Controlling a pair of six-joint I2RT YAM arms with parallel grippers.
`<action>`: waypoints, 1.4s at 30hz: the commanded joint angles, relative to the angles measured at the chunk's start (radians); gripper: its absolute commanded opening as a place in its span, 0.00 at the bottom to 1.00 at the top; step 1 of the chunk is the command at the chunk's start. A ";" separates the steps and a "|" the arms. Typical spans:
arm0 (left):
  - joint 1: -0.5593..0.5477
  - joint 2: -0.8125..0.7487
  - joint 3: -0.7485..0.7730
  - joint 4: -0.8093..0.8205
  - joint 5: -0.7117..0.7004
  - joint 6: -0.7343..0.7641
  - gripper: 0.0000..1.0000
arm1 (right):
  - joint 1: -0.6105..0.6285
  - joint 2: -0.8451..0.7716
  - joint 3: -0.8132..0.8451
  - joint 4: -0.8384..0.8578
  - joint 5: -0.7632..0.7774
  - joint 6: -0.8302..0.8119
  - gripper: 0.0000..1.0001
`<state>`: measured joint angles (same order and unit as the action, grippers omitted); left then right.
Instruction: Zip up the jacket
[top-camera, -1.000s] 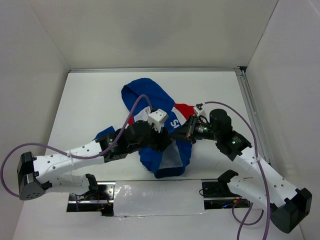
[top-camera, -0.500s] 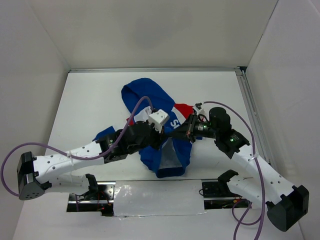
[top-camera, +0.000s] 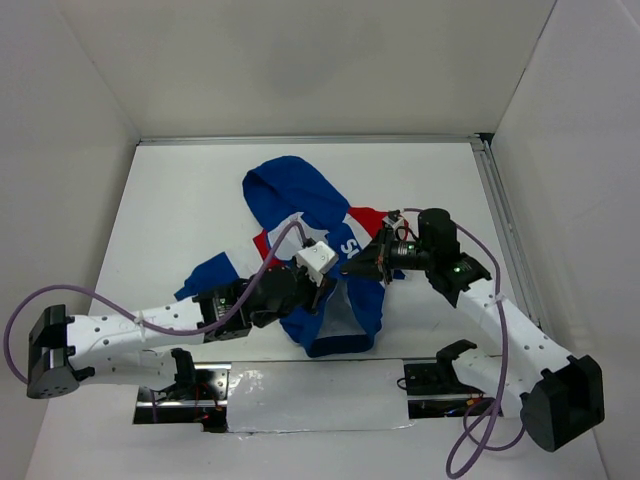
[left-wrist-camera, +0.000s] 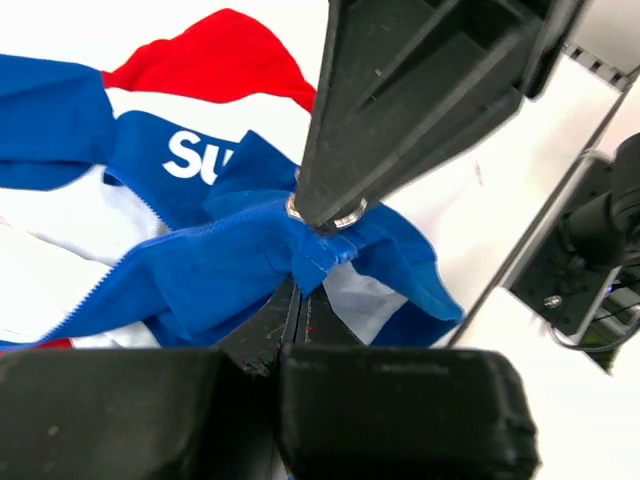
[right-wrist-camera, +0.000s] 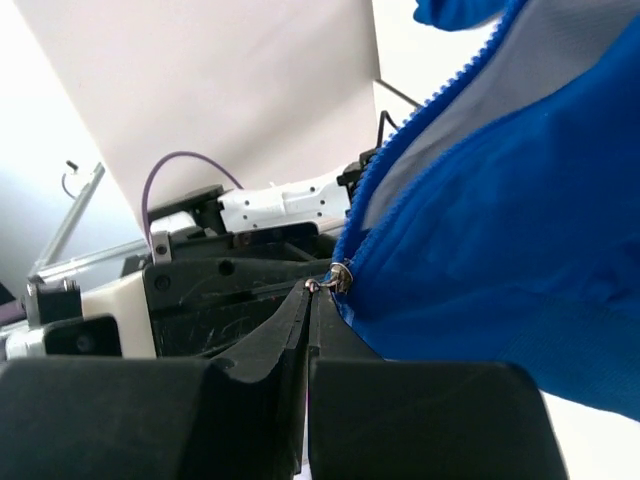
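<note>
The jacket (top-camera: 300, 190) lies crumpled mid-table, blue with red and white panels, its front open over the white lining. In the left wrist view my left gripper (left-wrist-camera: 302, 290) is shut on a fold of blue hem fabric (left-wrist-camera: 200, 270) just below the metal zipper slider (left-wrist-camera: 325, 213). The right gripper's fingers (left-wrist-camera: 420, 90) come down onto that slider from above. In the right wrist view my right gripper (right-wrist-camera: 311, 290) is shut on the small metal zipper pull (right-wrist-camera: 342, 276) at the edge of the blue cloth (right-wrist-camera: 500, 270). Seen from above, both grippers (top-camera: 333, 283) (top-camera: 357, 268) meet at the jacket's lower front.
A metal rail (top-camera: 505, 230) runs along the table's right edge. White walls close in the left, back and right. A foil-covered mounting plate (top-camera: 310, 395) sits between the arm bases. Purple cables loop over both arms.
The left gripper has closed on the jacket's hem and drawn back a little toward the near edge. The right arm has shifted slightly left, still gripping the zipper pull.
</note>
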<state>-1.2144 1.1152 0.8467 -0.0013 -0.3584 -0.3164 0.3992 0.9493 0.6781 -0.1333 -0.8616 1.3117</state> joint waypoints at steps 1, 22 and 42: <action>-0.020 -0.048 -0.035 -0.008 0.006 0.083 0.00 | -0.068 0.035 0.000 0.064 0.090 0.000 0.00; -0.033 -0.170 -0.218 0.102 0.272 0.056 0.00 | -0.210 0.833 0.697 0.101 0.574 -0.180 0.00; -0.116 -0.169 -0.186 -0.345 0.133 -0.479 0.99 | -0.233 0.875 1.094 -0.089 0.498 -0.649 1.00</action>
<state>-1.3228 0.9638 0.5659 -0.2222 -0.1917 -0.6689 0.1738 2.0434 1.8477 -0.2867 -0.4210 0.7383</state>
